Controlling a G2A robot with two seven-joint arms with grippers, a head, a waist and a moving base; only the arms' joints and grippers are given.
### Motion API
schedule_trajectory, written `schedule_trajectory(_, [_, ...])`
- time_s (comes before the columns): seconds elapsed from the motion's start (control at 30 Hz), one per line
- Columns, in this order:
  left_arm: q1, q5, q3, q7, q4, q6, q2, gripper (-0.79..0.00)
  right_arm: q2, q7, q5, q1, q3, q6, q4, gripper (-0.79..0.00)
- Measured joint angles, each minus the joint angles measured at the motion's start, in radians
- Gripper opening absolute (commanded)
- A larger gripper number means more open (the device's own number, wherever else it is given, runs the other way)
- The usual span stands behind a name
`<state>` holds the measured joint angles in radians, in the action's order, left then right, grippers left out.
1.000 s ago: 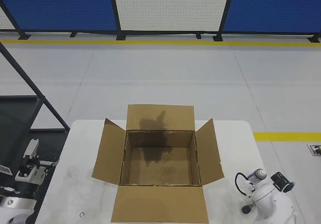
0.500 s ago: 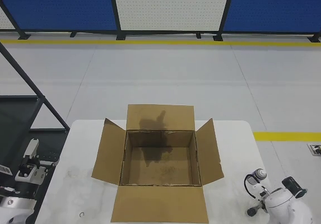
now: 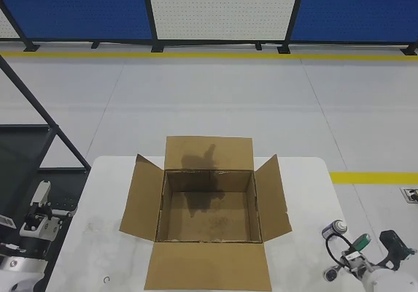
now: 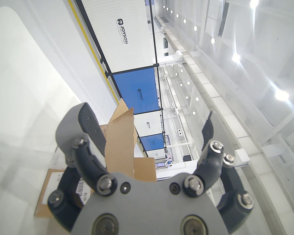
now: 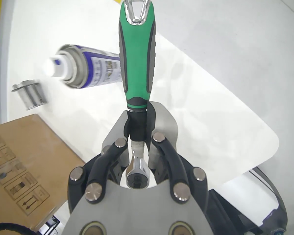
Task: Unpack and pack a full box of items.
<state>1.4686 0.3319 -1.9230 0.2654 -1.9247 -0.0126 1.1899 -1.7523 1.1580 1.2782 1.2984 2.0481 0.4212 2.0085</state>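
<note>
Green-handled ratchet wrench, one: your right gripper clamps its neck and has drawn back toward the near right corner of the table. Cardboard box, one: four flaps open, stained floor showing. Spray can, one, upright right of the box. Flanged metal cylinder, one, near the can. Left gripper: fingers apart.

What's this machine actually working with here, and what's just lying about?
Job: cardboard box; green-handled ratchet, held in the right tool; spray can; small metal spool.
Lying about: black rack; floor socket; partition panels.
</note>
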Motion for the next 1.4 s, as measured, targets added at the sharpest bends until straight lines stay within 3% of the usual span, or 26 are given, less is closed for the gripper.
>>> schedule_trajectory(0.3, [0.000, 0.000, 0.000, 0.000, 0.000, 0.000, 0.000, 0.000, 0.005, -0.013, -0.239, 0.125, -0.014, -0.097, 0.185, -0.785])
schedule_trajectory(0.73, [0.000, 0.000, 0.000, 0.000, 0.000, 0.000, 0.000, 0.000, 0.006, -0.011, -0.243, 0.131, -0.014, -0.101, 0.189, -0.785])
schedule_trajectory(0.83, [0.000, 0.000, 0.000, 0.000, 0.000, 0.000, 0.000, 0.000, 0.009, -0.063, -0.292, 0.141, -0.017, -0.112, 0.178, -0.785])
schedule_trajectory(1.03, [0.008, -0.010, 0.002, -0.013, -0.015, 0.006, 0.000, 0.000, 0.013, -0.154, -0.466, 0.186, -0.027, -0.157, 0.335, -0.785])
schedule_trajectory(1.2, [0.033, 0.000, -0.019, -0.012, -0.023, -0.005, 0.001, 0.000, 0.031, -0.165, -0.526, 0.123, -0.091, -0.281, 0.341, -0.785])
schedule_trajectory(1.4, [0.053, 0.030, -0.033, -0.044, -0.031, -0.017, 0.005, 0.000, 0.050, -0.144, -0.435, -0.017, -0.283, -0.295, 0.342, -0.785])
